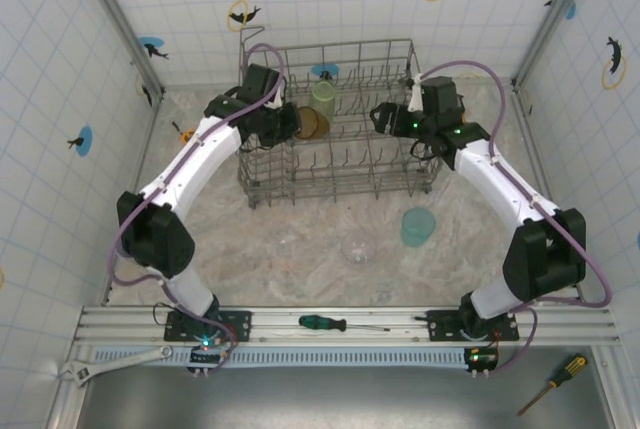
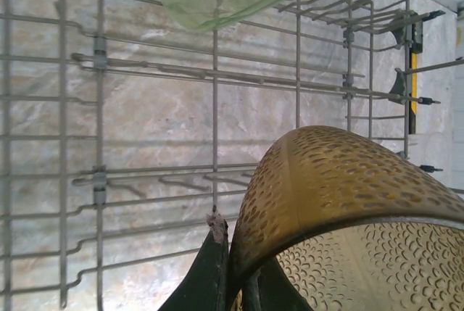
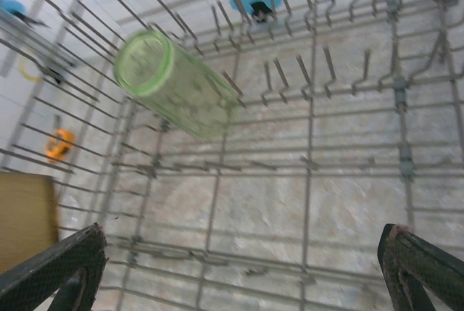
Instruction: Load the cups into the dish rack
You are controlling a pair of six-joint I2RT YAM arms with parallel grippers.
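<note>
Gripping the amber cup (image 2: 341,202) by its rim, my left gripper (image 2: 235,276) is clamped on the dimpled translucent wall, over the left side of the grey wire dish rack (image 1: 395,187). The smooth pale green cup (image 3: 174,93) stands upright among the tines at upper left in the right wrist view. My right gripper (image 3: 243,242) stands wide, holding nothing. A teal cup (image 1: 418,226) sits on the marbled tabletop (image 1: 230,229).

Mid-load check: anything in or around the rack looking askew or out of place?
The tall pale green translucent cup in the grey wire dish rack stands upright among the tines. A green-handled screwdriver lies on the front rail, a stray tool.
</note>
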